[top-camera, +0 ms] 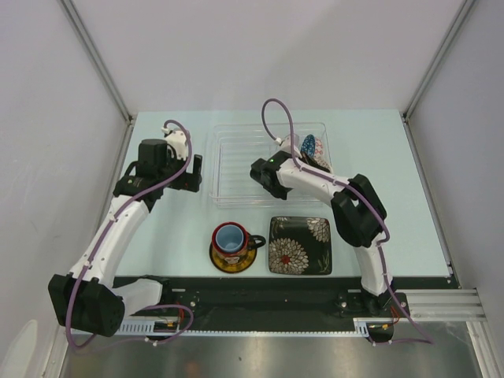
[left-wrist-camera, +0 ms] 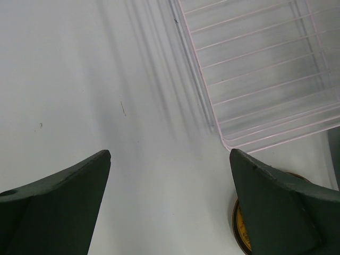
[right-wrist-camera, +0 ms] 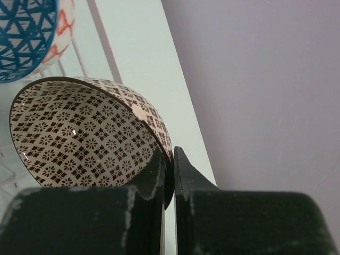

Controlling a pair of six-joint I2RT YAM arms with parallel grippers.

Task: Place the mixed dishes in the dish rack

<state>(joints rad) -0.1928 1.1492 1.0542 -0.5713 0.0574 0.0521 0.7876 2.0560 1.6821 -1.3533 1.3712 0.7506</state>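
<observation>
Dish rack (top-camera: 236, 161) sits mid-bench, and my right tool (right-wrist-camera: 170, 154) is reaching into its far right corner with both fingers pinched together on the rim of a brown-and-white patterned bowl (right-wrist-camera: 79, 138). That bowl stands tipped on edge, its open face turned back toward my gripper; the small blue-patterned bowl (right-wrist-camera: 24, 32) is already in that corner just beside it (something red-and-white sits behind the blue one, too cropped to name). I judge that letting go depends on the brown bowl leaning toward its neighbour rather than rolling out over the low wall. My left tool (left-wrist-camera: 170, 154) hangs with fingers spread wide and holds nothing, over bare bench (left-wrist-camera: 79, 79) just left of the rack's near corner. The other dishes lie on the near side of the rack: the red mug (top-camera: 246, 244), apparently with the light-blue cup (top-camera: 229, 235) nested inside, on the yellow-and-dark saucer (top-camera: 233, 264), and just to its right the square black plate (top-camera: 300, 245). The left tool is nearer the mug stack, while the right forearm crosses the rack's right half.
</observation>
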